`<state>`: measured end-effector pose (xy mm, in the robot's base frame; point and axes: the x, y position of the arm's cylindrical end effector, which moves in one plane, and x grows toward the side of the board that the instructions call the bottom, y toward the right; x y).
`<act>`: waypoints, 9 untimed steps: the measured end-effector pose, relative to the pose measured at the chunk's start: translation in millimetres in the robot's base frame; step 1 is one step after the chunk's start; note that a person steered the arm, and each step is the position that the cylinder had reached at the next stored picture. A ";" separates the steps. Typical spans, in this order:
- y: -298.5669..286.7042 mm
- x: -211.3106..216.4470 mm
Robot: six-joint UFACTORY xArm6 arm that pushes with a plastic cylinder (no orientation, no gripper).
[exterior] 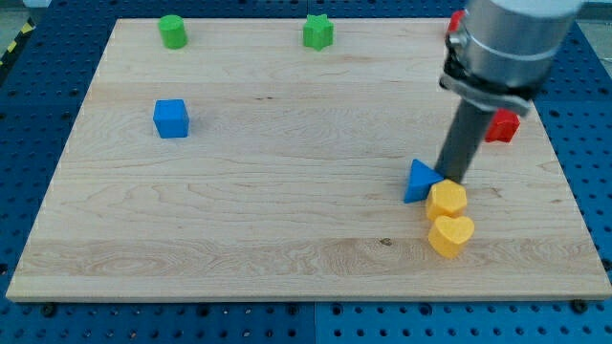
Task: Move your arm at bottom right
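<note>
My tip (448,178) rests on the wooden board (287,191) at the view's right, touching or just off the right side of the blue triangular block (418,181) and just above the yellow hexagonal block (447,201). A yellow heart-shaped block (450,235) lies directly below the hexagon, touching it. A red block (501,125) sits right of the rod, partly hidden by the arm. Another red block (456,21) peeks out at the view's top right behind the arm.
A blue cube (171,118) lies at the view's left. A green cylinder (173,32) and a green star-shaped block (318,32) lie along the view's top edge. The board sits on a blue perforated table (593,143).
</note>
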<state>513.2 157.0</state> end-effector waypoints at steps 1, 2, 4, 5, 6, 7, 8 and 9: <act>0.0 32.8; 13.1 32.8; 29.2 94.0; 20.1 105.4; 20.1 105.4; 24.3 105.4; 28.3 105.4; 29.3 105.4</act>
<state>618.6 186.3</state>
